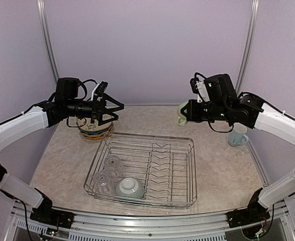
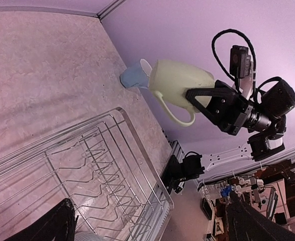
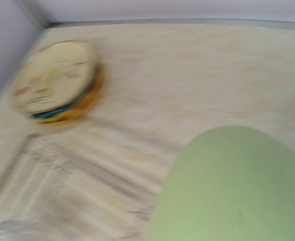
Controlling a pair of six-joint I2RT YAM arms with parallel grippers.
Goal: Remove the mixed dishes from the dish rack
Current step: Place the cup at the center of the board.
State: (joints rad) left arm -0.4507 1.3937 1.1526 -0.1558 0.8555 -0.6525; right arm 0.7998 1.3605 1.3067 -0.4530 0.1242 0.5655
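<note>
The silver wire dish rack (image 1: 157, 168) sits centre-frame on the marbled desk (image 1: 222, 173), its long axis running left to right. Its lower-left corner holds two clear glasses (image 1: 112, 164) and one pale grey-green bowl (image 1: 130, 188). The right end effector (image 1: 187, 113) grips one smooth pale green mug (image 1: 181, 116) above the desk at upper right, handle toward the rack. One light blue mug (image 1: 237, 134) stands at the right edge. The left end effector (image 1: 116, 111), fingers spread and holding nothing, hangs over one stack of round plates (image 1: 94, 133) at upper left.

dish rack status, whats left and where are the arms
Left gripper open, empty, by plate stack. Right gripper shut on pale green mug, off the table. Dish rack holds two clear glasses, one bowl. Nothing blocking rack.
</note>
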